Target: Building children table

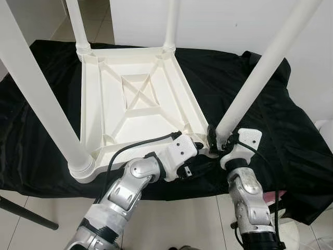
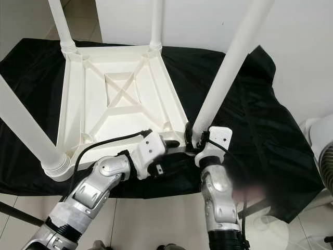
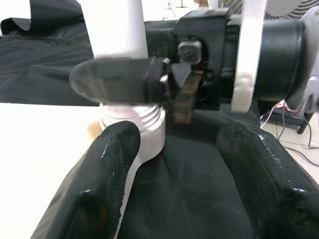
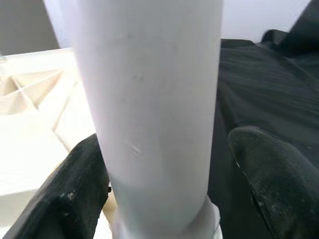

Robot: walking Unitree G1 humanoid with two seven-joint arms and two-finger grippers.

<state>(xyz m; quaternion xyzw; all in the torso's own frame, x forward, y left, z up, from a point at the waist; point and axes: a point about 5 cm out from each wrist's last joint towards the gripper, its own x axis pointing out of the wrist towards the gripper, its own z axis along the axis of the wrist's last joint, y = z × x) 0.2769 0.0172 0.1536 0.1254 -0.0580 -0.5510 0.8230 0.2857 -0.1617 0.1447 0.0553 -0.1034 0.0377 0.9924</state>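
The white plastic table (image 1: pixel 140 94) lies upside down on a black cloth, its legs standing upward. My right gripper (image 1: pixel 217 139) straddles the base of the near right leg (image 1: pixel 260 73). In the right wrist view the leg (image 4: pixel 154 99) stands between the fingers; one finger (image 4: pixel 75 199) touches it and the other shows a thin gap, so this gripper is open. My left gripper (image 3: pixel 179 144) is open at the same corner with nothing between its fingers. It points at the leg's ribbed collar (image 3: pixel 137 124) and at the right gripper's finger (image 3: pixel 114 79) crossing the leg.
The black cloth (image 1: pixel 270 109) spreads out past the table to the white wall behind. The near left leg (image 1: pixel 36 99) rises close to my left arm. A black leg of the work table stands on the tiled floor at left. A white fan (image 2: pixel 325 156) stands at right.
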